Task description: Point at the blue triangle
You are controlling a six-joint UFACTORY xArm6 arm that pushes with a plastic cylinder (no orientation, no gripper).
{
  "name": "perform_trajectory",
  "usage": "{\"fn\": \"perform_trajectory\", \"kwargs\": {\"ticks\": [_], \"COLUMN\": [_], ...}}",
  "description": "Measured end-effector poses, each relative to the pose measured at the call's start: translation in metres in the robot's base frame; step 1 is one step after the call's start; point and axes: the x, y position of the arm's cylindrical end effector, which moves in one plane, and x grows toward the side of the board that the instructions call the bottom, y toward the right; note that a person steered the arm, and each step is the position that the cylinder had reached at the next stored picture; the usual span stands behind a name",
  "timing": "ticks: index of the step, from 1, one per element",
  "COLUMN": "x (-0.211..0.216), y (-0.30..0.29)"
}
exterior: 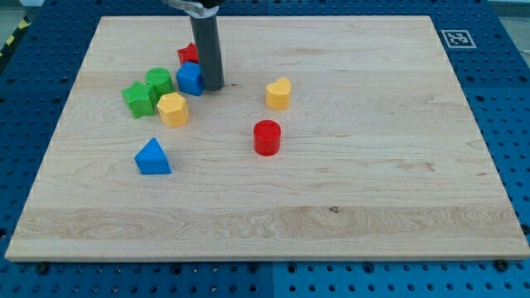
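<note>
- Eight small blocks are sitting on the wooden board [331,124], most of them bunching at the view's upper left, where the rod's tip [213,86] is resting.
- Lying well apart from the tip, the blue triangle [153,157] is sitting alone toward the view's bottom left, nothing touching it.
- Standing on its flat base, the blue triangle is pointing its apex toward the view's top; its long axis cannot be told.
- Ending in a bare rod, the arm is grasping nothing; the tip is standing just beside a blue block [190,79], with a red block [188,55] partly hidden behind the rod.
- Two green blocks [147,91] and a yellow block [173,108] are crowding nearby; a yellow heart-like block [279,93] and a red cylinder [267,137] are sitting farther right.
- Showing at the view's top right, a black-and-white square marker [455,38] is carrying no readable writing.
</note>
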Motion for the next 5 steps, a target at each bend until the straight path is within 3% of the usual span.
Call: {"fn": "perform_trajectory", "kwargs": {"ticks": [2, 5], "x": [0.008, -0.089], "y": [0.027, 0.035]}}
